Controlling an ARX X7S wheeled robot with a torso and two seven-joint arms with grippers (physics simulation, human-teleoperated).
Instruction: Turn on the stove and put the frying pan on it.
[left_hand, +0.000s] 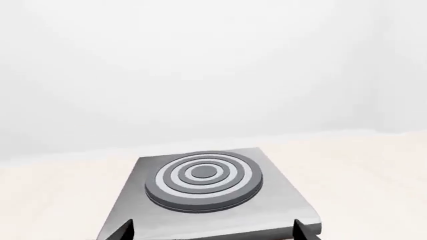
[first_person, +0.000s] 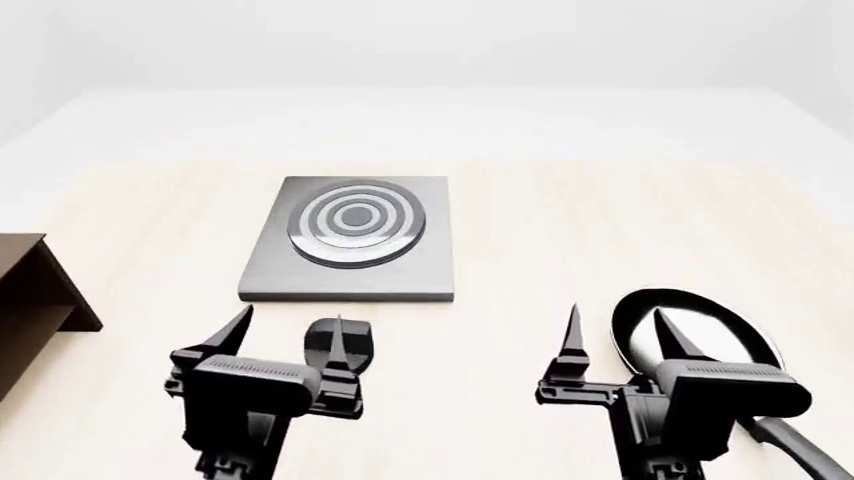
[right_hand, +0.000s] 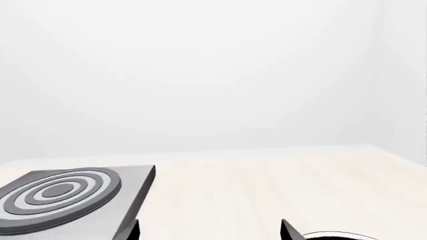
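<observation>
On the counter (first_person: 534, 240), the left hand (first_person: 287, 345) hovers fingers apart, the knob (first_person: 336, 343) at its tip, the stove (first_person: 354, 240) just beyond. Rightward, the right hand (first_person: 617, 340), fingers also spread, hangs over the frying pan (first_person: 694, 335), whose handle runs back toward the robot.
</observation>
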